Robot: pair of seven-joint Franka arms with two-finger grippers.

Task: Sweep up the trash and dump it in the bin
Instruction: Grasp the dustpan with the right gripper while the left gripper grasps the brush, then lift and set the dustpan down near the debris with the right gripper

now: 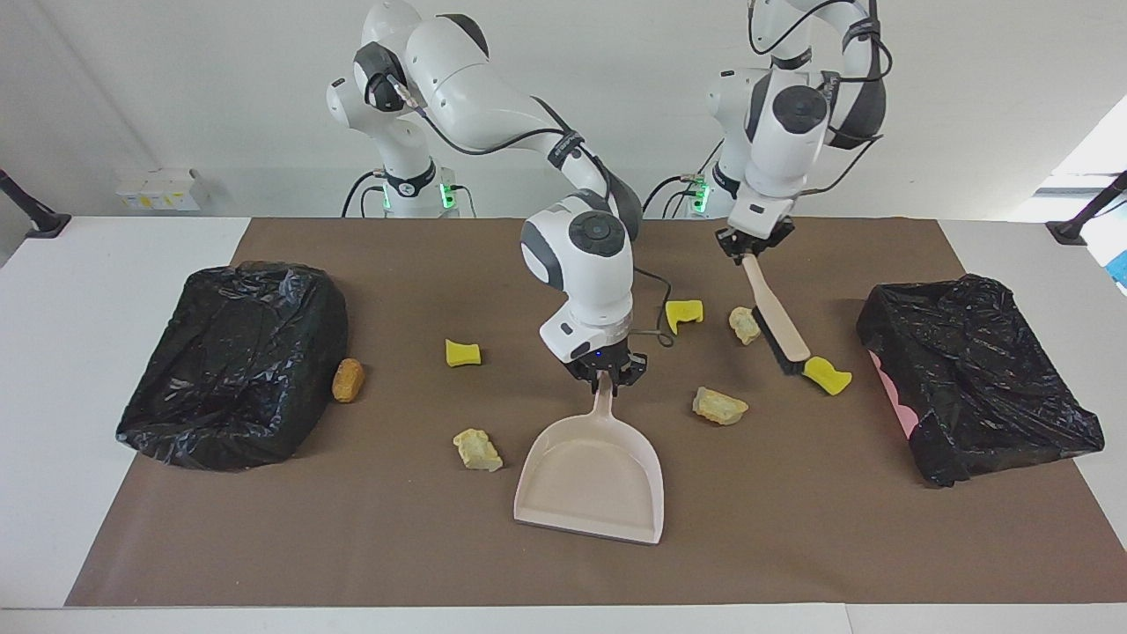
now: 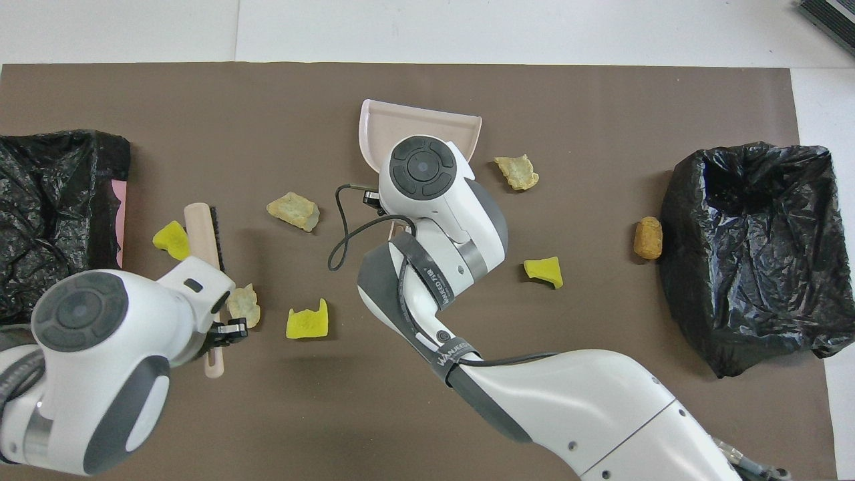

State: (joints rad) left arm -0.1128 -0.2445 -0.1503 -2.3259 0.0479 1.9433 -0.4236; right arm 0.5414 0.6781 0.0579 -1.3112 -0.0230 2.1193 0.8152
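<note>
A brown mat (image 1: pixel 792 546) is covering the white worktop (image 1: pixel 79 291) under a pale wall. Seven trash pieces (image 1: pixel 719 406) are lying at the mat's centre: three yellow, three beige, one orange-brown (image 1: pixel 348 379) at nine o'clock beside one of two black-bagged bins (image 1: pixel 233 361). The right hand (image 1: pixel 606 375) is gripping the dustpan (image 1: pixel 592 480) handle. The left hand (image 1: pixel 751 249) is gripping the brush (image 1: pixel 778 328), seemingly touching a yellow piece (image 1: pixel 828 375).

A white table (image 1: pixel 106 264) is standing against a plain white wall (image 1: pixel 176 88), carrying a brown mat (image 1: pixel 792 528). Daylight is entering from a window (image 1: pixel 1096 158) toward the left arm's end. Black clamp stands (image 1: pixel 31 211) are flanking the table's corners.
</note>
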